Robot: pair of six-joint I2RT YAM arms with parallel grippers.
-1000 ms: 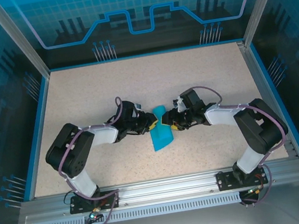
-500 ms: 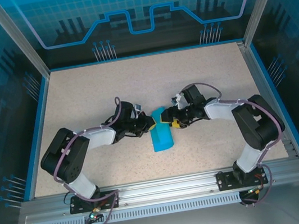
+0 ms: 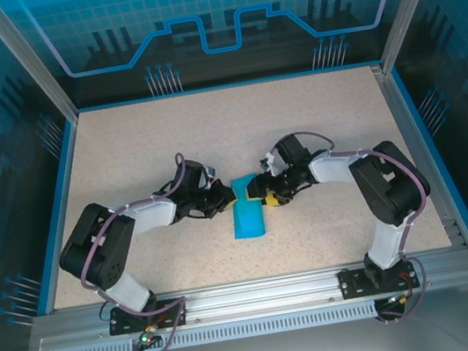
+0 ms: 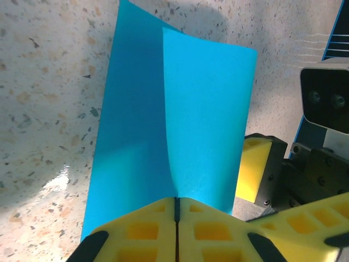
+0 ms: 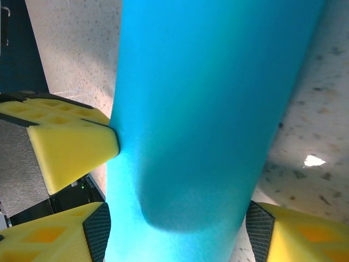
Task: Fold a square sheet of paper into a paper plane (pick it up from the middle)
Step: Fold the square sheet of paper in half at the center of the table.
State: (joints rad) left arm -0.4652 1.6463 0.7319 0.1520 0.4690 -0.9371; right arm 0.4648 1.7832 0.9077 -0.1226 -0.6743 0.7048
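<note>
**Left gripper pinched the blue sheet while the right straddled it**

The square sheet of paper [image 3: 247, 215] lay near the middle of the speckled table [image 3: 123, 148], folded into a narrower strip that ran from far to near. Its far end sat between the two grippers, which met there from the left and the right. Its near end rested flat on the table, toward the arm bases.

The left gripper [image 4: 176, 210] was closed, its yellow pads pressed together with the edge of the sheet caught in the seam between them. From that pinch a soft crease ran up the paper, one half in shade and the other lit.

The right gripper [image 5: 175, 229] had its jaws wide apart, one finger on either side of the strip, with the curved paper filling the gap between them. Whether its pads actually touched the paper's edges could not be told from the wrist view. One yellow pad [image 5: 71, 150] of the left gripper pressed against the sheet's left edge there.
</note>
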